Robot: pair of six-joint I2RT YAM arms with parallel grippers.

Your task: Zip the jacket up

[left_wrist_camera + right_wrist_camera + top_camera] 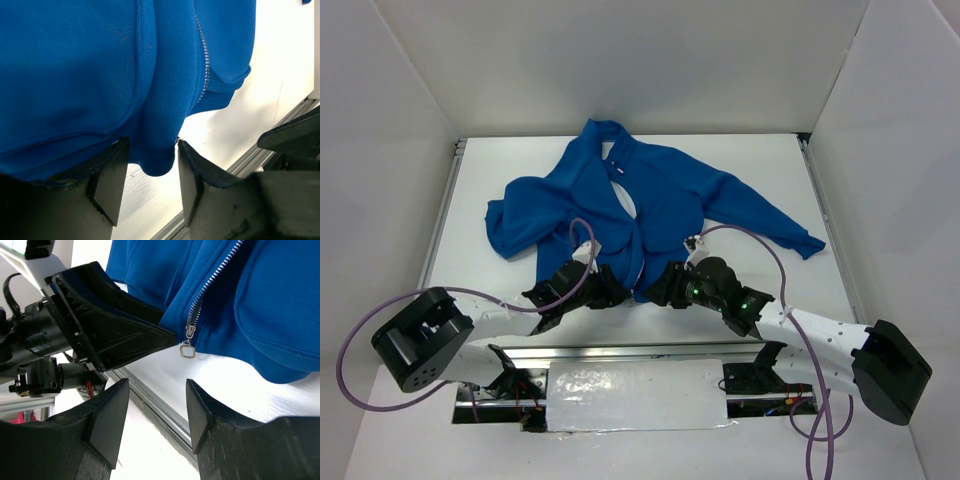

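Lying spread on the white bench, the blue fleece jacket has its zipper pull way down at the bottom hem. Left tool is released, fingers either side of that hem. Right tool is released too, hovering just short of the pull.

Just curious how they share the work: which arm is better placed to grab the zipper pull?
Right. The right gripper is open with the pull just ahead; the left gripper straddles the hem.
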